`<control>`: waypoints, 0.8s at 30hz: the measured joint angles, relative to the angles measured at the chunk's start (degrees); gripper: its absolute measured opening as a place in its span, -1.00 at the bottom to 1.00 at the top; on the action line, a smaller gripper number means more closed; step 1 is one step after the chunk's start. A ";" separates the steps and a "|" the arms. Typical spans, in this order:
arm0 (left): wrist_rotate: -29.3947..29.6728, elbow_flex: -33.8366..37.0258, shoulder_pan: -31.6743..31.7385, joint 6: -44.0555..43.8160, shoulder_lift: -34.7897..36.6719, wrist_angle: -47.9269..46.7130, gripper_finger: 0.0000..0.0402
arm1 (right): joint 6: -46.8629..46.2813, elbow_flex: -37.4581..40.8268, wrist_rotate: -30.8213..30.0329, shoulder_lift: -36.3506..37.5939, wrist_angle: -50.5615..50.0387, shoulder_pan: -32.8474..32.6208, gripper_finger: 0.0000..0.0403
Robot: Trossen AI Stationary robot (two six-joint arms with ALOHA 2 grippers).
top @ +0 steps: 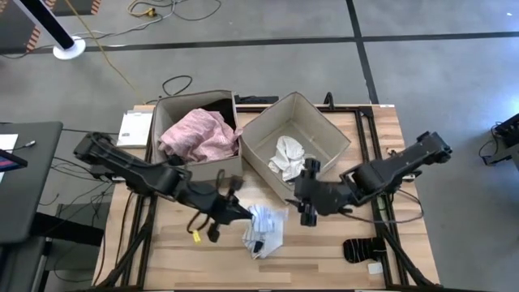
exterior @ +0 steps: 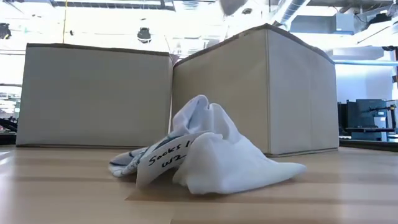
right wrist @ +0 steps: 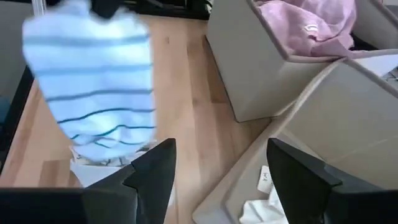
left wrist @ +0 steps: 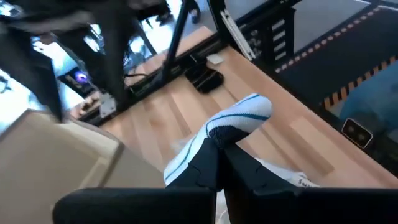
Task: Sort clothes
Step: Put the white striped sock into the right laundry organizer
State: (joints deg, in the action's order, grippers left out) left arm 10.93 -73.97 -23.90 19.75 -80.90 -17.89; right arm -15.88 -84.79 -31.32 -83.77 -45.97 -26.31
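Left gripper (top: 237,210), at seven o'clock from the right-hand beige box (top: 324,122), is clamped on a white sock with teal stripes (left wrist: 239,118), lifted well above the white pile (top: 266,231) at table centre. From those fingers the sock runs toward three o'clock, its free end nearer the right gripper (top: 308,212). Right gripper hovers with fingers apart beside that box, empty. Pink garment (top: 199,134) fills the left box (top: 174,105).

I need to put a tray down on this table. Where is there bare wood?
Bare wood lies along the front edge left of the white sock pile, below the left gripper, and between that pile and the black socks. The back is crowded by the two boxes and the right gripper.
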 joint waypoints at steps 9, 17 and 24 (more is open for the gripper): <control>12.01 -0.01 -0.68 -0.57 3.30 -3.57 -0.99 | -2.33 0.00 -4.35 -4.92 4.45 -4.56 0.31; 17.90 -0.01 -0.64 -2.39 3.27 -2.80 -0.99 | -1.62 0.00 -12.26 -11.06 11.65 -5.81 0.31; 19.02 -0.01 -0.62 -2.92 3.30 -1.68 -0.99 | 2.52 0.00 -19.01 -15.28 19.80 -4.97 0.31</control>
State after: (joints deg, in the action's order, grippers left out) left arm 29.95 -73.97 -24.51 16.83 -77.60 -19.57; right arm -13.36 -84.79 -50.33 -99.06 -26.18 -31.29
